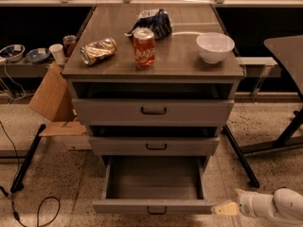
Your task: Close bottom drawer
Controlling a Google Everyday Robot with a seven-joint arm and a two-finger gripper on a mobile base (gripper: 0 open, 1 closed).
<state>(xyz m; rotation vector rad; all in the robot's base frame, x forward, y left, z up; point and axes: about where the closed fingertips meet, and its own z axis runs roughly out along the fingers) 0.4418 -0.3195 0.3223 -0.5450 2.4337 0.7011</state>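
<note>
The bottom drawer [152, 205] of the grey cabinet is pulled far out, its plain grey box empty and its small dark bar handle [156, 211] at the front. The middle drawer [154, 146] and the top drawer [152, 111] above it stand slightly out. My gripper [226, 207] is low at the bottom right, its pale tip just right of the bottom drawer's front right corner, on a white arm coming in from the right edge.
On the cabinet top are a red soda can [144, 48], a crushed can lying on its side [98, 50], a dark chip bag [152, 22] and a white bowl [215, 47]. A cardboard box [52, 98] stands left. Black table legs [241, 157] stand right.
</note>
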